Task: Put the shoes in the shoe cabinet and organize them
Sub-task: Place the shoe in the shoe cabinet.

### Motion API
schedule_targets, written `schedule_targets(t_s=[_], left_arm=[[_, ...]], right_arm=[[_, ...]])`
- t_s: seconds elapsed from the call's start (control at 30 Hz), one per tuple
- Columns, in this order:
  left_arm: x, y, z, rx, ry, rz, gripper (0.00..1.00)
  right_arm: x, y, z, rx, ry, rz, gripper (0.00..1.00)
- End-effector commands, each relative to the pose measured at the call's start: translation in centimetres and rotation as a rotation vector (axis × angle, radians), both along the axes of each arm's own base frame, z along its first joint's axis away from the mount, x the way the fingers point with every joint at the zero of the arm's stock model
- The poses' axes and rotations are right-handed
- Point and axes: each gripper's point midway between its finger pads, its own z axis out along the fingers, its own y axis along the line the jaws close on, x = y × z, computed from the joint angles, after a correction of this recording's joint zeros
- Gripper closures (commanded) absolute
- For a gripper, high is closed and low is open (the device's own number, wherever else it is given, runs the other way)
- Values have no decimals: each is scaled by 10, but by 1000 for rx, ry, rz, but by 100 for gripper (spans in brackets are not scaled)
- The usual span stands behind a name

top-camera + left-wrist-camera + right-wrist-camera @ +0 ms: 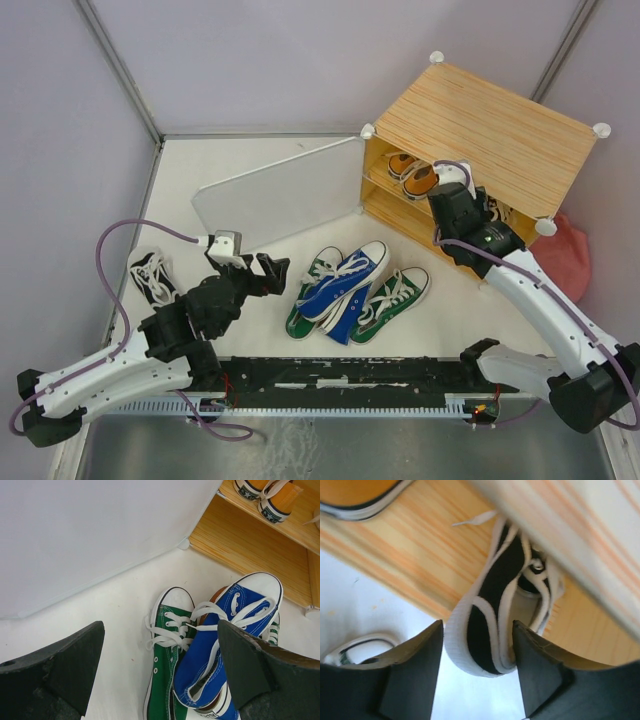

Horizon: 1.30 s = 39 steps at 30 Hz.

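Pale striped wood cabinet point(490, 120), orange sneakers point(412, 172), blue sneakers point(337, 291), green sneakers point(386, 310), white-soled black sneaker point(487, 612)

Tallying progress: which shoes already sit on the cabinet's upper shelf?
The orange pair; blue shoes and green shoes lie heaped on the table, outside the cabinet.

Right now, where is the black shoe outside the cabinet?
Top view: black shoe lies at the far left, beside the left arm, apart from the blue-green pile.
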Motion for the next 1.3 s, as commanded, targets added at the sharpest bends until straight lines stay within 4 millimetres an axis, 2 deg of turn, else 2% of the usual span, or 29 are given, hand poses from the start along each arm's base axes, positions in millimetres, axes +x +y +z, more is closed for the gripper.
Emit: schedule_targets(t_s=[0.0,0.17,0.3,0.37,0.43,0.63,0.77,0.87,1.13,1.27], left_arm=[[4,3,10,-53,-13,43,1],[3,4,14,-57,-19,39,1],[3,2,20,-55,-33,25,1],[3,2,21,-53,-33,24,1],[2,2,20,-56,-28,26,1],[1,5,18,-68,-24,27,1],[0,7,20,-75,-30,33,1],[0,8,19,-78,-30,34,1],[0,11,19,-80,-35,46,1],[0,10,18,-79,-32,45,1]], right_arm=[[-5,42,10,175,-20,159,33],[-8,82,15,314,-52,284,26],[-7,105,21,295,-39,351,24],[-7,108,25,262,-45,358,22],[-5,98,25,215,-60,312,18],[-8,45,26,10,-114,109,7],[-9,19,33,-31,-136,28,8],[-8,17,34,-3,-135,39,9],[-14,41,23,84,-50,171,14],[-19,16,23,-17,-60,75,12]])
